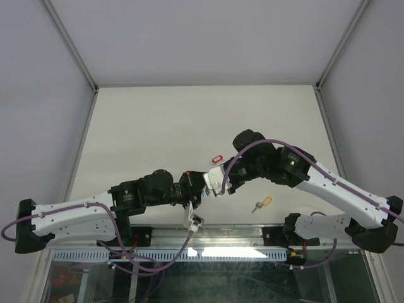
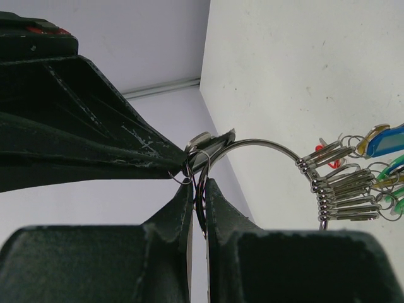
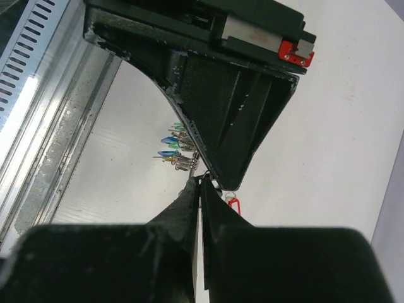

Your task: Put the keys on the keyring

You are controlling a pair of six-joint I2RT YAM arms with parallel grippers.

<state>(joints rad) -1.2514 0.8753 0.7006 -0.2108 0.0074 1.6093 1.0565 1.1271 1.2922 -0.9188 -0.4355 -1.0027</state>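
While the left tool (image 2: 201,189) is clamping the keyring (image 2: 265,144) above the desk (image 1: 158,126), keys (image 2: 344,186) hanging strung along its far side, right tool (image 3: 199,183) pinching shut against the ring, its catch unclear, red key (image 1: 216,158) and yellow key (image 1: 264,202) lying loose on the desk

Top view looks steeply down on the worktop (image 1: 158,120) from behind left tool (image 1: 202,189) and right tool (image 1: 213,184). Each wrist view sights closely along its own tool; both share the spot where tools meet.
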